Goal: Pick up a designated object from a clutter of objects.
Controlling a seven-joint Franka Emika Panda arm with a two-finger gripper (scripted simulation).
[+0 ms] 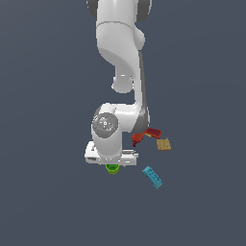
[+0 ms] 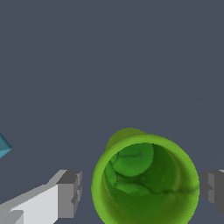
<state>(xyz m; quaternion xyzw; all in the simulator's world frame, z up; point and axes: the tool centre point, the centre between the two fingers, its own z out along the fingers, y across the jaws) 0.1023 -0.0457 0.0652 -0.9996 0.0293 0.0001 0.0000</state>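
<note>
On the dark tabletop [image 1: 48, 192], directly beneath the wrist: green cup [image 1: 112, 168], only its lower edge showing under the hand in the exterior view. Gripper [image 2: 139, 196] w/ jaws spread wide, one finger [image 2: 69, 194] on each side of the cup [image 2: 144, 181]; in the wrist view a gap shows between each pad and the cup wall, so nothing is gripped yet. Cup appears upright, mouth toward the camera, hollow interior visible.

Other clutter: red drill-shaped toy [image 1: 145, 135] and tan cracker-like piece [image 1: 164, 144] just beside each other, toward the exterior view's right and apart from the cup; light blue studded block [image 1: 152, 177] near the cup on that same side, its corner at the frame edge in the wrist view [image 2: 3, 146].

Step in hand (judgement): pre-grasp, jaws straddling the target. Whether the fingertips are low enough on the wall cannot be told. Next move calls for closing squarely across the cup's diameter, approx. centred, then a straight lift; an off-centre squeeze could tip or squirt out the round wall.
</note>
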